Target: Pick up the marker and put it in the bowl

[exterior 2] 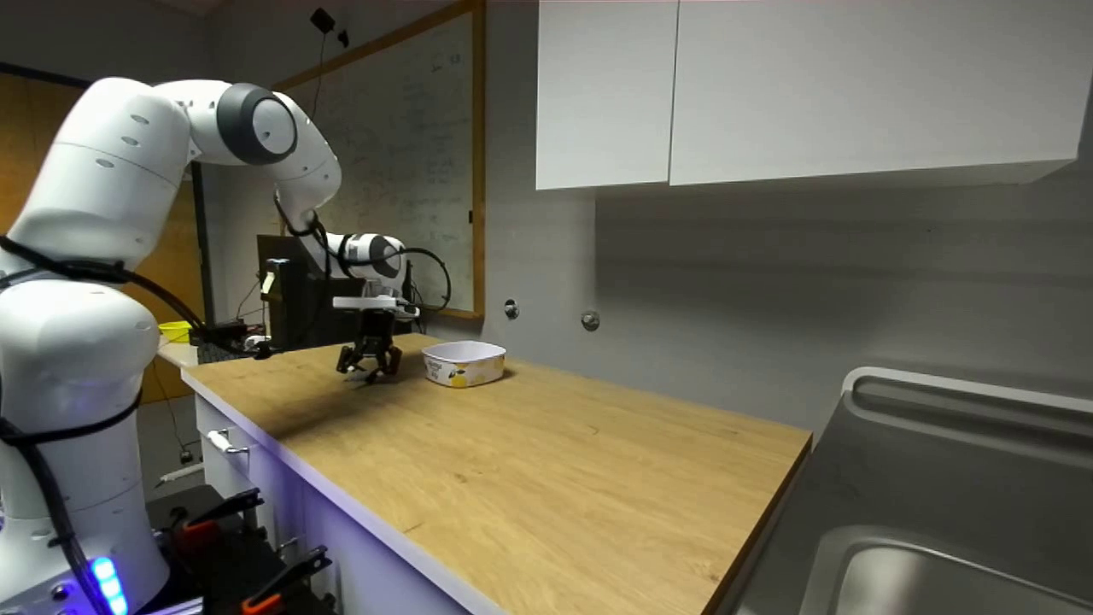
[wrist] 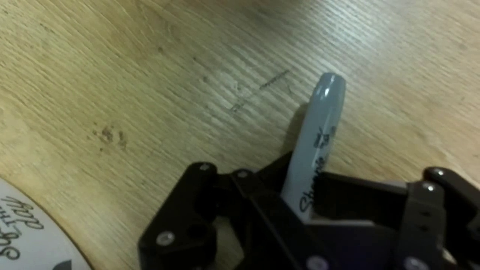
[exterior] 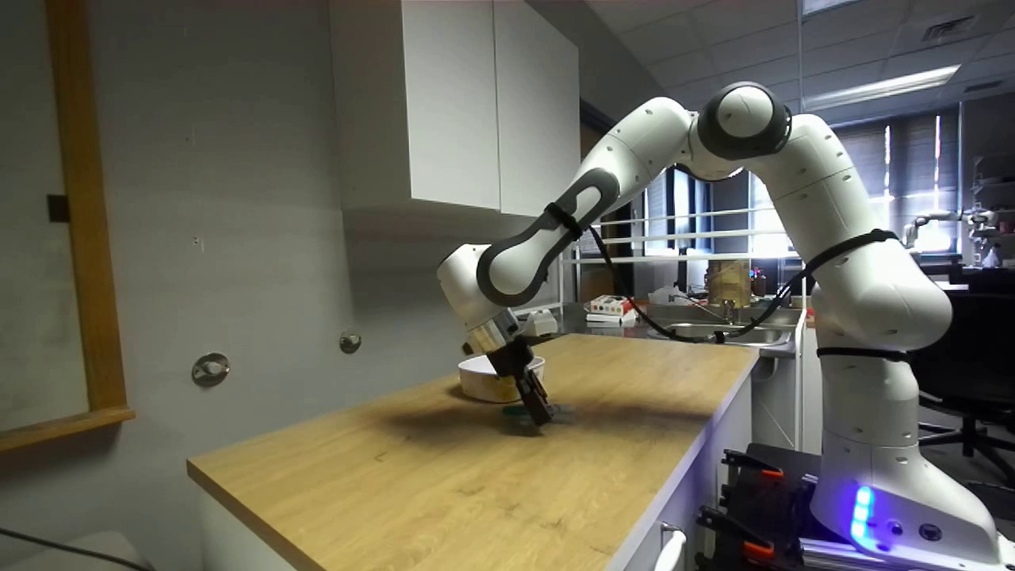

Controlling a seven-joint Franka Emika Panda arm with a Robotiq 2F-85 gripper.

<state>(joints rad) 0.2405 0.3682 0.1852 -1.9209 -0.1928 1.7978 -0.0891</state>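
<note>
The marker [wrist: 320, 123] has a pale grey body with black lettering. It lies between the fingers of my gripper [wrist: 304, 180], which look closed in against its two sides. Its lower end is hidden by the gripper in the wrist view. In an exterior view its green end [exterior: 515, 410] shows beside the gripper [exterior: 539, 412], at tabletop height. The gripper [exterior 2: 371, 374] points down. The bowl [exterior 2: 465, 367] is round, white inside, with a lemon pattern outside. It also stands behind the gripper in an exterior view [exterior: 480, 386], and its edge [wrist: 33, 232] shows at lower left in the wrist view.
The bowl and gripper are on a wooden countertop [exterior: 444, 476], close to the back wall [exterior: 262, 317]. White cabinets [exterior: 452, 111] hang above. A metal sink [exterior 2: 939, 555] adjoins one end of the counter.
</note>
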